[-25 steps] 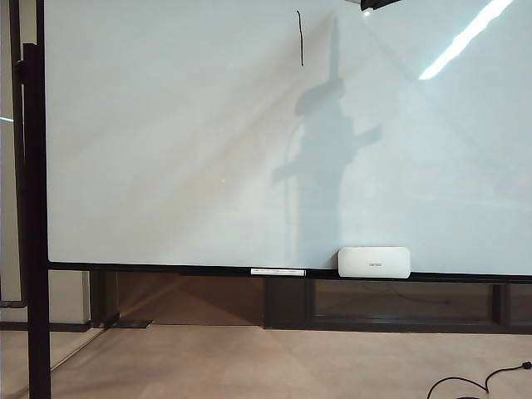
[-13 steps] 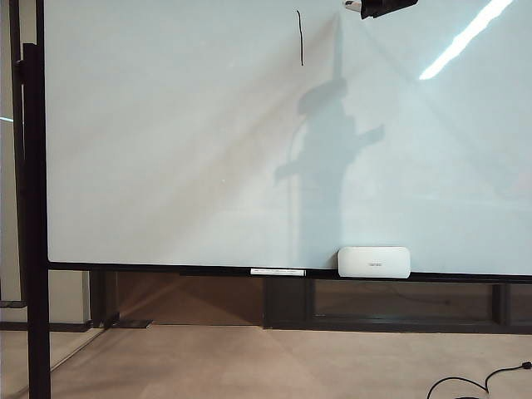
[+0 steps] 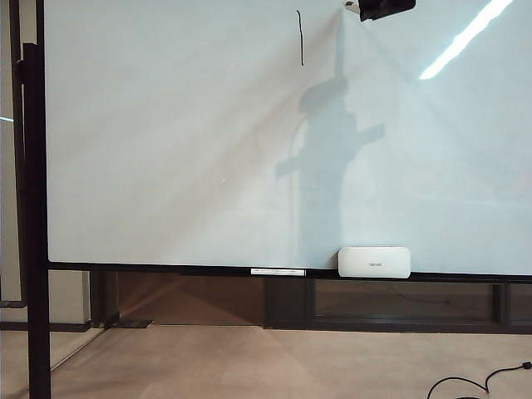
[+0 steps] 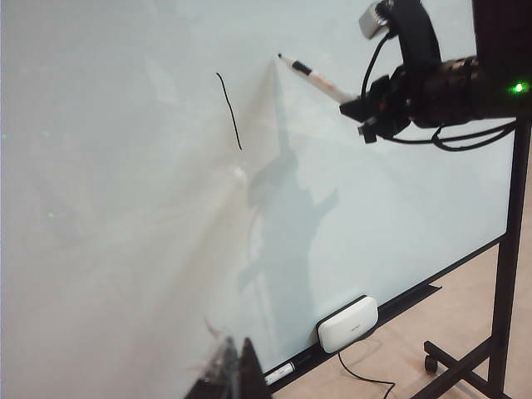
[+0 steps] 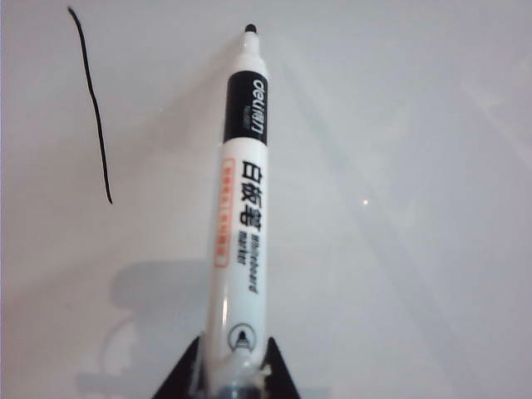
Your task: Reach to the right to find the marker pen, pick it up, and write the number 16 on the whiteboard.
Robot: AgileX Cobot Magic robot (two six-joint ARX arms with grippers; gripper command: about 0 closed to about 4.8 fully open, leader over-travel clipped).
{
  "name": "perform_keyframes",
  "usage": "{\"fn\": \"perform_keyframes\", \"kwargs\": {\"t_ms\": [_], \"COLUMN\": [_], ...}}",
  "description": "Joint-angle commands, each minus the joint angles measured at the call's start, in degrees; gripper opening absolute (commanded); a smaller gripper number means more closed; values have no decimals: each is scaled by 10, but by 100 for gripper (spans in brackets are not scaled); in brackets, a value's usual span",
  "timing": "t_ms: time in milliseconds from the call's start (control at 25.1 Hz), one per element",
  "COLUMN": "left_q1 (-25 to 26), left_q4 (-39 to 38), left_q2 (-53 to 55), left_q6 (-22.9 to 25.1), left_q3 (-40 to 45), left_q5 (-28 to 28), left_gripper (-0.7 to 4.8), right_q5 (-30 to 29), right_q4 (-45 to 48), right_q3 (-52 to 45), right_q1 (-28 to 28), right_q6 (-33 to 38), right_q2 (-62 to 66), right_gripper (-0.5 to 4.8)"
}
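Right gripper (image 4: 359, 106) is up high at the top edge in the exterior view, arm extended, fingers (image 5: 274, 374) clamped on a held barrel, pointing forward. Left gripper (image 4: 237, 374): only dark fingertips visible in its own wrist view, low, aperture unclear.

Whiteboard (image 3: 166, 150): glossy white panel, smooth, mirrors ceiling light and my arm's shadow. Frame post (image 3: 33, 216): black metal, matt. Marker pen (image 5: 241, 208) clamped in my right gripper (image 5: 235, 370): smooth white plastic barrel, slight sheen, black collar, printed lettering. Right gripper fingers (image 5: 184, 374): black, matt. Left gripper (image 4: 237, 374), low near board: dark, partly clear plastic. Eraser (image 3: 374, 262): smooth white plastic shell. Floor (image 3: 249, 362): matt beige.
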State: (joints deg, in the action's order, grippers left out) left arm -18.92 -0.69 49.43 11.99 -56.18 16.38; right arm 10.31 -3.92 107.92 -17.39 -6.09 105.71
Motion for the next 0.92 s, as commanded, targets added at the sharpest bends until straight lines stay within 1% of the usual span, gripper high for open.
{"fn": "perform_keyframes", "kwargs": {"t_ms": [40,917], "left_q1": [0,0], "left_q4": [9,28], "left_q2": [-2,-2], "left_q6": [2,3], "left_q3": [-1,-1], "left_q5": [1,1], "left_gripper": [-5,-5], "right_q5": [2,1], "right_q4": [15,38], "right_q3": [3,3], "right_q1": [0,8], "right_q6": [-2,-2], "right_q2": [1,13], "right_gripper": [-2,-2]}}
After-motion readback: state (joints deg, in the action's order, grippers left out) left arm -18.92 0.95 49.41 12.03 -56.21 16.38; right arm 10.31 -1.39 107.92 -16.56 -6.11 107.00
